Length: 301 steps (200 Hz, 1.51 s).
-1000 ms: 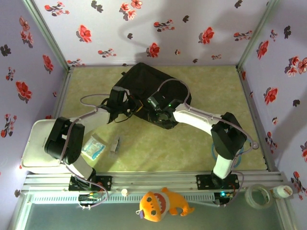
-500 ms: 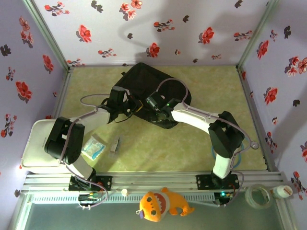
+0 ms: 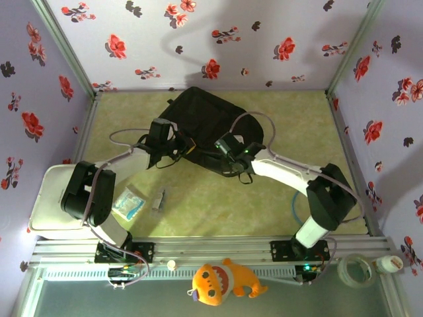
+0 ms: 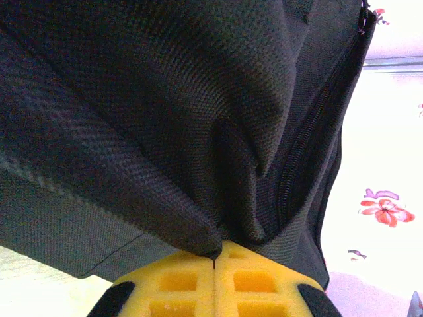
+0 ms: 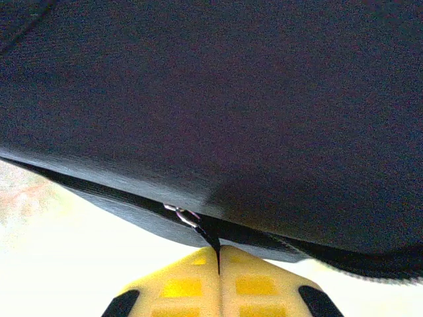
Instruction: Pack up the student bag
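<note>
Right gripper has snapped shut — it and left gripper pinch one student bag.

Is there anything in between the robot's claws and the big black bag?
No, nothing is in between. The left gripper is shut on a fabric fold of the student bag, and the right gripper is shut on what looks like the zip pull at the bag's edge.

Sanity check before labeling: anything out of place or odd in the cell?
Orange plush toy lies on the front ledge, off the table; a tape roll sits there too. The student bag is bunched where the left end effector pinches its fabric.
</note>
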Each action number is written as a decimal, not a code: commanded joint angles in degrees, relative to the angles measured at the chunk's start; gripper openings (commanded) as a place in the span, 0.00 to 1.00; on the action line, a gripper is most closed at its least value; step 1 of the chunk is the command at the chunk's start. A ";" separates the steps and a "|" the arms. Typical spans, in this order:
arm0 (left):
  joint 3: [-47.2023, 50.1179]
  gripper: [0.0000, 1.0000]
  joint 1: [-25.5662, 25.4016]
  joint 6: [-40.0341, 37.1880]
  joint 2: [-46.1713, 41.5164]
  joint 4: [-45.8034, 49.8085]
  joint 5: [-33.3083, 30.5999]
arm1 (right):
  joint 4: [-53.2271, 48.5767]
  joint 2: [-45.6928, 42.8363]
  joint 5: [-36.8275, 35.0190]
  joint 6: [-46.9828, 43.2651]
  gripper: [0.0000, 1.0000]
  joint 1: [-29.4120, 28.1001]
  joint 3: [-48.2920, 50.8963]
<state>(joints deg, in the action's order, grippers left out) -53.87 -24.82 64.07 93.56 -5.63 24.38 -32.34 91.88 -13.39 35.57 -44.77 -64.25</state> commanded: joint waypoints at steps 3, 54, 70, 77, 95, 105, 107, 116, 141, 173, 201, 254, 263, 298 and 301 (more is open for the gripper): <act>-1.20 0.00 1.29 -2.02 -1.47 -1.49 0.05 | -2.91 -3.55 -2.59 0.96 0.00 1.29 2.94; -1.11 0.00 2.08 -2.46 -1.62 -1.14 -0.12 | -3.21 -9.05 -5.40 4.19 0.00 4.14 7.70; -1.28 0.00 2.08 -2.62 -1.53 -1.05 -0.12 | -3.08 -10.60 -5.36 4.70 0.00 5.40 8.67; -1.37 0.00 2.11 -2.68 -1.47 -0.97 -0.13 | -3.01 -11.04 -5.33 4.73 0.00 5.97 8.94; -1.57 0.00 2.17 -2.94 -1.35 -0.80 -0.14 | -3.27 -11.46 -4.72 4.36 0.00 7.13 8.65; -1.68 0.00 2.31 -3.28 -1.20 -0.79 -0.15 | -4.00 -10.97 -4.08 4.12 0.00 7.90 7.96; -1.68 0.00 2.29 -3.46 -1.14 -0.79 -0.13 | -4.15 -10.89 -3.99 4.01 0.00 8.05 7.90; -2.00 0.00 2.44 -4.18 -0.80 -0.21 -0.14 | -4.63 -10.45 -3.76 3.48 0.00 8.54 7.19; -2.03 0.00 2.89 -4.97 0.65 0.37 -0.16 | -5.53 -8.94 -2.84 3.04 0.00 10.34 5.88; -3.45 0.00 3.38 -6.58 2.36 1.50 0.09 | -5.22 -6.21 1.50 1.46 0.00 11.29 3.45; -5.85 0.04 4.52 -9.01 3.93 3.89 0.14 | -2.06 -4.31 8.81 -1.20 0.00 10.90 2.12; -2.82 0.51 9.27 -9.86 0.96 6.92 -1.99 | 2.15 0.53 14.17 -4.84 0.00 5.47 -2.96; -1.36 0.54 9.89 -9.52 -0.32 7.05 -2.47 | 2.35 2.12 14.43 -5.30 0.00 4.49 -4.81; 4.52 0.66 10.50 -6.42 -5.45 6.68 -3.20 | 3.70 8.65 16.71 -6.19 0.00 1.50 -12.87; 5.42 0.66 10.46 -5.71 -5.88 5.92 -3.21 | 3.73 9.10 16.87 -6.37 0.00 1.23 -13.62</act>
<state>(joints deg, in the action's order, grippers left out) -52.56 -14.31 55.77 92.20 0.38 22.35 -31.90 97.43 0.32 31.20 -41.71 -71.99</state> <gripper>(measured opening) 0.635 0.043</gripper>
